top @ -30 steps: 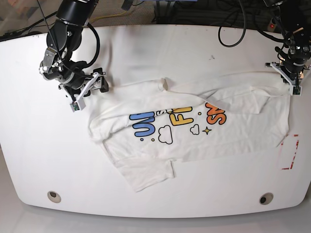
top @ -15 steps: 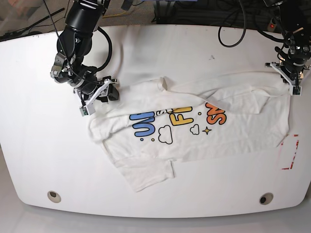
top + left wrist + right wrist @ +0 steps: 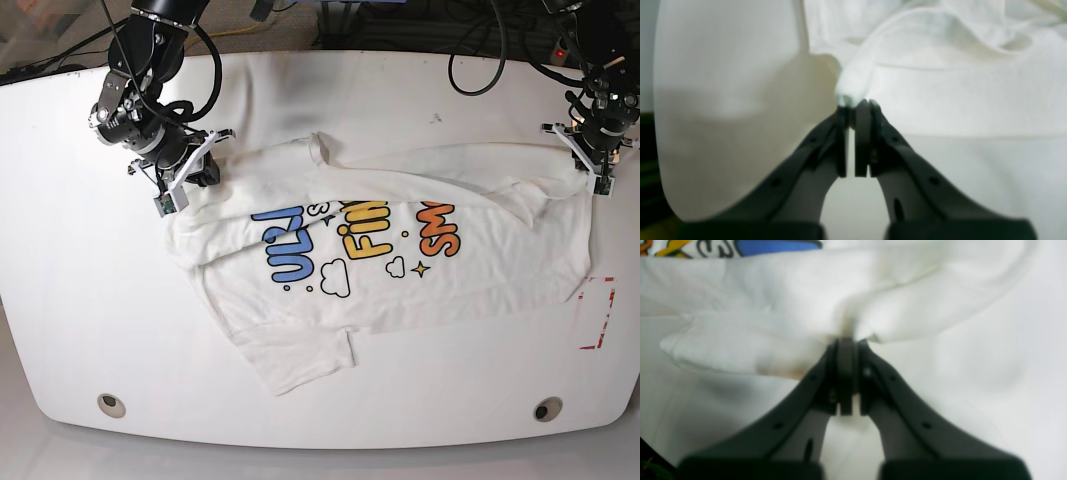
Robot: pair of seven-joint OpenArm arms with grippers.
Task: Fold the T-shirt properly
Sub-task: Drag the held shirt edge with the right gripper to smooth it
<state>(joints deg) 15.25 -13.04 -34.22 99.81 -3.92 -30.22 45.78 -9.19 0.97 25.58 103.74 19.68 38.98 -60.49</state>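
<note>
T-shirt sprawled across table centre. Bare white surface lay open along near edge, far edge, and view's left side. Right gripper and left gripper occupied shirt's far corners.

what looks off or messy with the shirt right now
The T-shirt lies crooked and rumpled on the table, print up, one sleeve sticking out toward the near edge. Both the left gripper and right gripper are pinching bunched fabric. No damage is visible.

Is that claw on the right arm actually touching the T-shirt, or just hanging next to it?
Touching. In the right wrist view the right claw is shut with a bunched fold of the white T-shirt pinched between its tips.
</note>
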